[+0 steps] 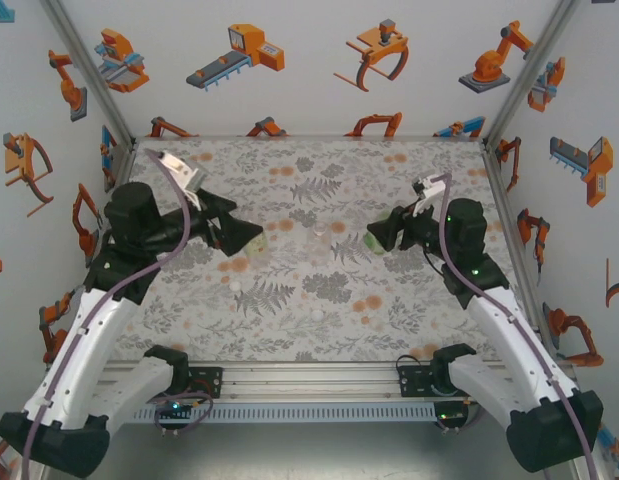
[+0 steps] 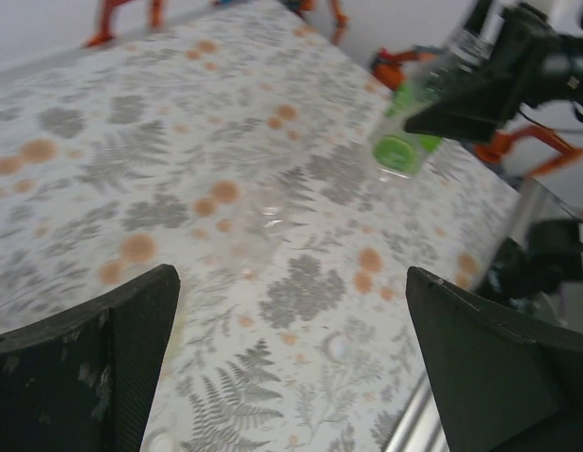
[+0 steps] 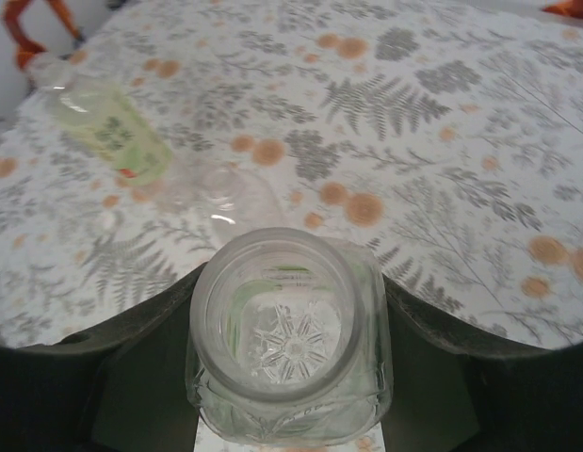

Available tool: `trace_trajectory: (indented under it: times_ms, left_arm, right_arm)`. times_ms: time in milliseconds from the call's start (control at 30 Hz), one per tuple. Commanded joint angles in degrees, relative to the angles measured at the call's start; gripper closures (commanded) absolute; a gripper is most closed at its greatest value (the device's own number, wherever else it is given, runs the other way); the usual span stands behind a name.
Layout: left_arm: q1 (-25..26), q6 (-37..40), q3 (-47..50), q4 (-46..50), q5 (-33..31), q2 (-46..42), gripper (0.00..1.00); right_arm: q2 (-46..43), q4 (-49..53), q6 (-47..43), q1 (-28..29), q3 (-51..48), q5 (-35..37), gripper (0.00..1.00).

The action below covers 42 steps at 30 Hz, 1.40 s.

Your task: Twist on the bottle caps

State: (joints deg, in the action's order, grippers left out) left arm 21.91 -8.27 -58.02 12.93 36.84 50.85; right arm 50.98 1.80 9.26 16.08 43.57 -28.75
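green-tinted bottle (image 3: 289, 344) sat uncapped, pinched in your right tool (image 1: 377, 237); your left tool (image 1: 247, 238), spread and empty, probably needed that bottle next.

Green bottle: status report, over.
Right gripper shut on green bottle, neck open, no cap on. Left gripper open, empty. Colourless bottle on table between grippers.

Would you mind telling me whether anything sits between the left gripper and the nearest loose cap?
Nothing visible does: the left gripper hangs open over the cloth, and the cap lies uncovered below, seen between its fingers.
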Motion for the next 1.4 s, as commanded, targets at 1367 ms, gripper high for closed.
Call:
trace_trajectory:
  times_ms: [1367]
  left_arm:
    - [29.9,1.9,1.1,-30.3,10.1,12.4,0.38]
  right_arm:
    - [8.9,-2.2,1.4,28.7,24.9,-16.5,0.78]
